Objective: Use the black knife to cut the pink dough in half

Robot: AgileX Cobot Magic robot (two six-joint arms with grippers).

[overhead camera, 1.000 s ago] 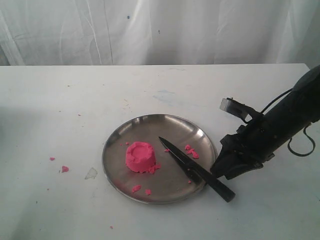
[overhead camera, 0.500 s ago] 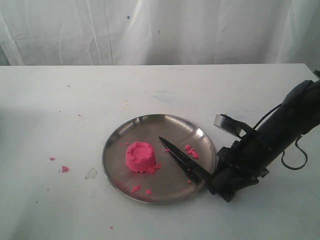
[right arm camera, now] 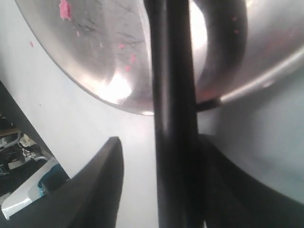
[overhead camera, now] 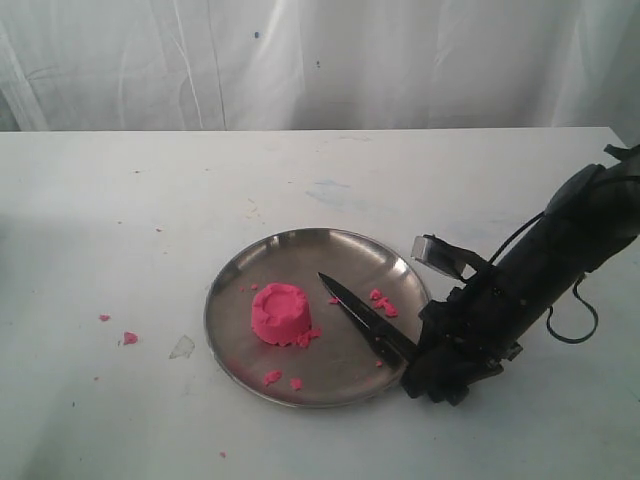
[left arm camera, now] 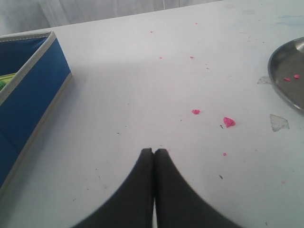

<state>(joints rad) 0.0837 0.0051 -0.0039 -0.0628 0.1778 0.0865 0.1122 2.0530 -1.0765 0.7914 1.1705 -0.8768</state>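
The pink dough [overhead camera: 280, 313] is a squat round mound with a dented top, standing left of centre on the steel plate [overhead camera: 300, 240]. The black knife [overhead camera: 362, 318] lies on the plate's right half, its tip pointing past the dough and its handle over the rim. My right gripper [overhead camera: 432, 385] is down over that handle end. In the right wrist view the handle [right arm camera: 173, 95] runs between the right gripper's [right arm camera: 159, 140] spread fingers, against one finger and clear of the other. My left gripper [left arm camera: 154, 151] is shut and empty above bare table.
Small pink crumbs [overhead camera: 383, 303] lie on the plate, with more of them [left arm camera: 229, 121] on the table to its left. A blue fabric box [left arm camera: 28, 95] stands beside the left gripper. The plate's rim [left arm camera: 285, 71] shows in the left wrist view. White curtain behind the table.
My right arm has moved down and leftward along the knife, and its gripper now covers the handle end. The knife, dough and plate have stayed put.
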